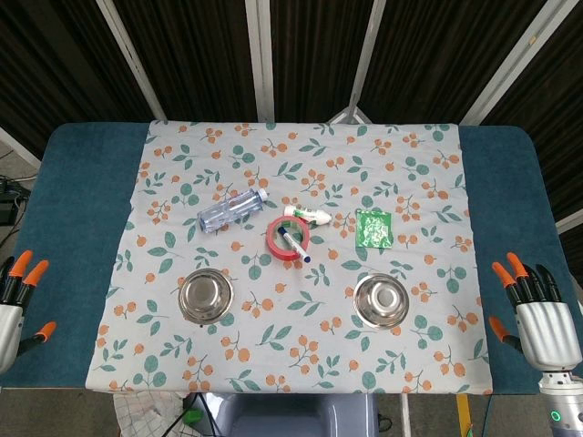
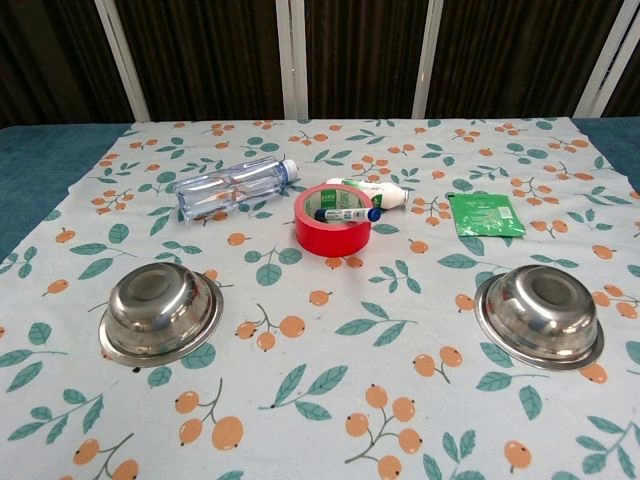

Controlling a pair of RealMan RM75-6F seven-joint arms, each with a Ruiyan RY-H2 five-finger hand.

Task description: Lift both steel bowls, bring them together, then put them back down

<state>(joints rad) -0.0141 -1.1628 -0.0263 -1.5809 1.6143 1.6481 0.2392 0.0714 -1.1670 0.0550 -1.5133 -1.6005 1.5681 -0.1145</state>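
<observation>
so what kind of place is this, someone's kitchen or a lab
Probably a lab test bench, not a kitchen: a padded blue table under a floral cloth, dark slatted panels behind, and staged items like two steel bowls and red tape roll.

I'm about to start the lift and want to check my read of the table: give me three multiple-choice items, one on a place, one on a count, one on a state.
1. Where does the blue-capped marker pen lie?
A. Across the top of the red tape roll
B. Inside a bowl
C. On the green foil sachet

2. How many round steel bowls are on the floral cloth?
A. One
B. Two
C. Three

3. How do the two hands stand?
A. Both hold bowls
B. One holds the clear plastic bottle
C. Both hold nothing, fingers apart, off the cloth's sides

Answers:
1 A: the chest view shows the pen resting on the roll's rim.
2 B: a left bowl and a right bowl, apart.
3 C: the left hand and right hand sit over the blue table edges.
</observation>
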